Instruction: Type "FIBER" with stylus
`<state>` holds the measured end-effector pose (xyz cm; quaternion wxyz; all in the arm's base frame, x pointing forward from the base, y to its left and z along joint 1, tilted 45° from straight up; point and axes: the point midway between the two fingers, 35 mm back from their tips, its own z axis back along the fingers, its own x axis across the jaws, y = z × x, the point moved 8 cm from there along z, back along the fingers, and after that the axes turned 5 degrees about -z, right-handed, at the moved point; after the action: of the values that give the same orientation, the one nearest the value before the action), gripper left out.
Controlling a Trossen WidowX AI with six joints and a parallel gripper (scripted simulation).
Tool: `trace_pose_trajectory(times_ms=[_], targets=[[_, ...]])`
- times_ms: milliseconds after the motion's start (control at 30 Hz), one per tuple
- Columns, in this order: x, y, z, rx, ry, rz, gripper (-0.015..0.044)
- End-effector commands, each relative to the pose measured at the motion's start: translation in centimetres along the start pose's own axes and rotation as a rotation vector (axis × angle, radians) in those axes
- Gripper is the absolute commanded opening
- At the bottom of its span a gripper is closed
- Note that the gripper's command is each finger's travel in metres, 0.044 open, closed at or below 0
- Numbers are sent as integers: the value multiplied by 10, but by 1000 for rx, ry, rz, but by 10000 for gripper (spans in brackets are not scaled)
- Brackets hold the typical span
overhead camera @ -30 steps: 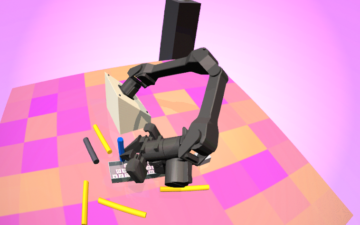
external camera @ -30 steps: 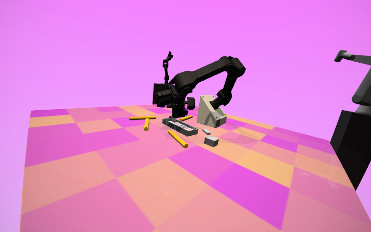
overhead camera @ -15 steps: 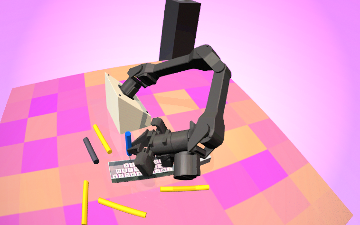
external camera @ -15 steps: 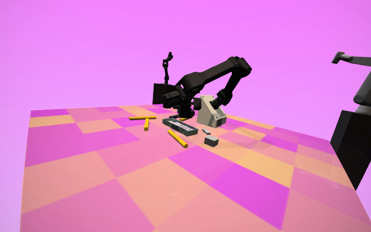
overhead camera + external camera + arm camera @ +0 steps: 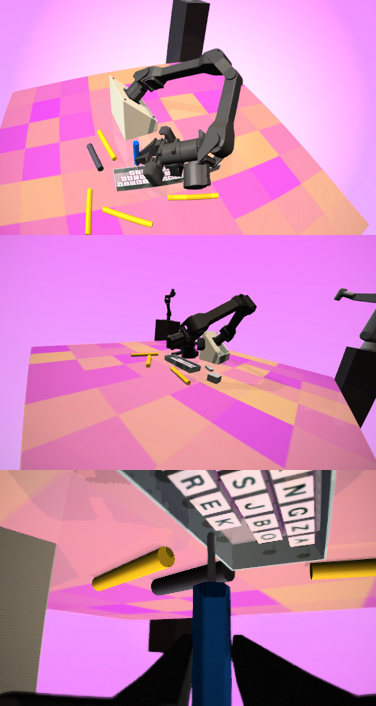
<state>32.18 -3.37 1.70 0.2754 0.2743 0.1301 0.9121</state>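
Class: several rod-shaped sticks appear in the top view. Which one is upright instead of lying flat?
The blue stylus. It stands upright, clamped in the end effector with its tip down at the keyboard; the four yellow rods and the dark grey rod lie flat.
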Motion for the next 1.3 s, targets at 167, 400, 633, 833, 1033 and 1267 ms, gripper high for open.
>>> trace_pose_trajectory(times_ms=[167,400,633,833,1033,1267], targets=[[-1,-2,-4,-2,-5,-9,81],[0,-6,-6,-2,-5,-9,81],[0,-9,-8,-3,-5,-9,81],[0,-11,-9,-3,-5,-9,81],[0,-14,-10,-3,-5,-9,81],[0,-16,-12,-3,-5,-9,81]])
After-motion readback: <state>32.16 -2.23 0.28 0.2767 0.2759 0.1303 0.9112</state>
